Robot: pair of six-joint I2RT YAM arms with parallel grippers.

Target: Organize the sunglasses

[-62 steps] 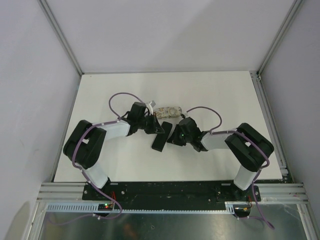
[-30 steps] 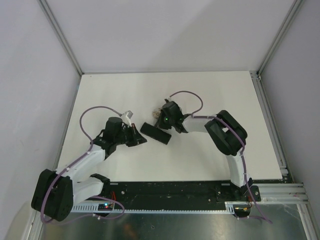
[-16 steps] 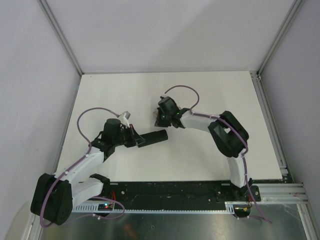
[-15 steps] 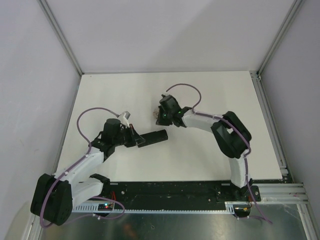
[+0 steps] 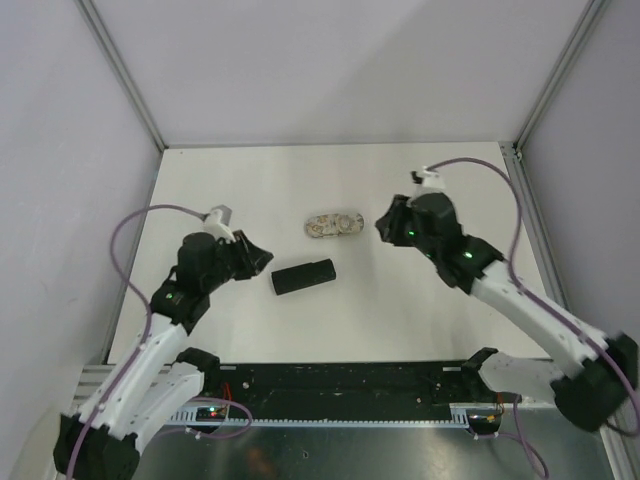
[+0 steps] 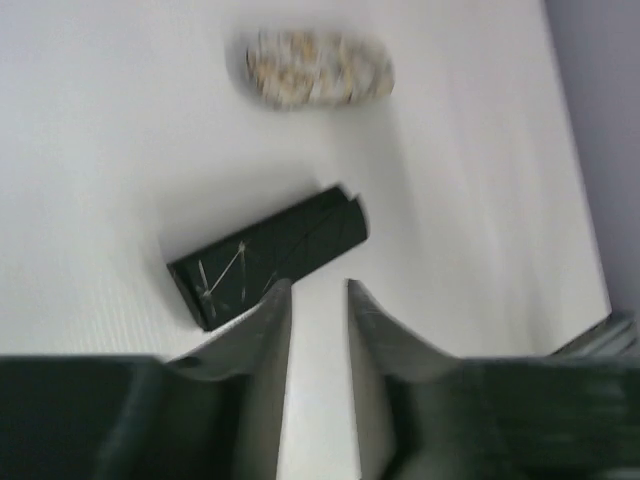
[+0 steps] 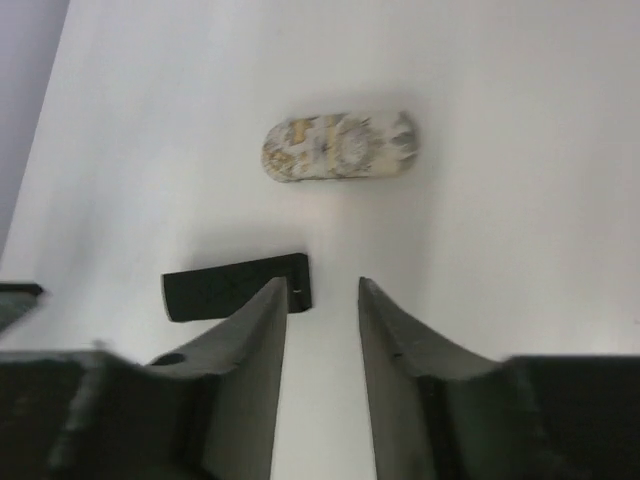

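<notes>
White table [image 5: 420,320], pale grey walls [image 5: 330,70]

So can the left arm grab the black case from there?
Probably yes. The black case lies just ahead of the left gripper, nothing between them, and its jaws stand apart, empty.

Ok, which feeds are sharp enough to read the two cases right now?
Top view: sharp, evenly lit, beige case and black case both crisp. Left wrist: blurred throughout, the beige pattern smeared. Right wrist: slightly soft, faint shadows beside both cases, still readable.
</notes>
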